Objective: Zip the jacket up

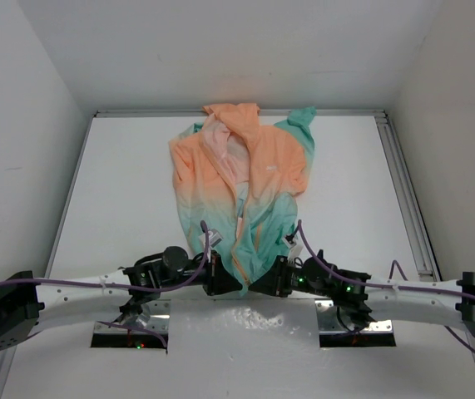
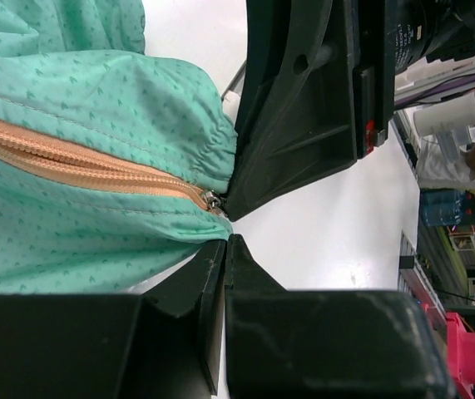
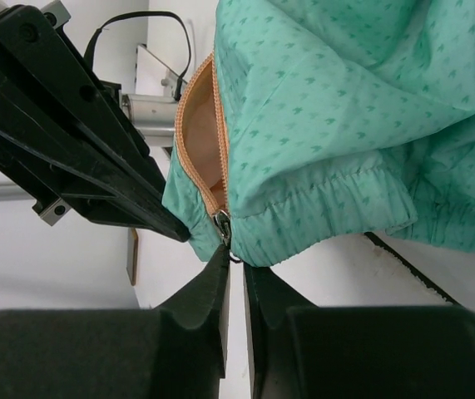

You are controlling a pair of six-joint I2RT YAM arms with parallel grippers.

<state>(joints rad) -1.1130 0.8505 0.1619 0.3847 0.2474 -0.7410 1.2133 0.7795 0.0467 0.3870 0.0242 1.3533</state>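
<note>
1. Lying on the flat white desk (image 1: 129, 191), the thin hooded jacket (image 1: 262, 179), which fades from peach-orange to mint-teal, is spread with its hood (image 1: 230, 116) at the far end. Its gathered teal hem (image 3: 337, 199) is at the near end, between the two arms.
2. The black two-fingered left tool (image 2: 226, 241) is seen fully closed, with its fingers pressed together along a thin seam. No fabric is seen between them in its own view, and its tips are placed just below the hem.
3. The black two-fingered right tool (image 3: 235, 256) is seen almost closed, with only a narrow slit left between its fingers. The small metal zipper pull (image 3: 223, 224) is found right at its fingertips; whether it is clamped cannot be told.
4. Both tools are set nearly tip to tip at the bottom end of the orange zipper (image 2: 96, 162).
5. Only in the top view is the whole garment shown. The front is parted higher up, the pale pink lining (image 1: 229, 154) is exposed, and a small white logo (image 1: 268, 169) is seen on the chest.
6. In both wrist views the two zipper sides are seen parted just above the pull.
7. In both wrist views the right tool's tip is seen against the hem beside the pull.
</note>
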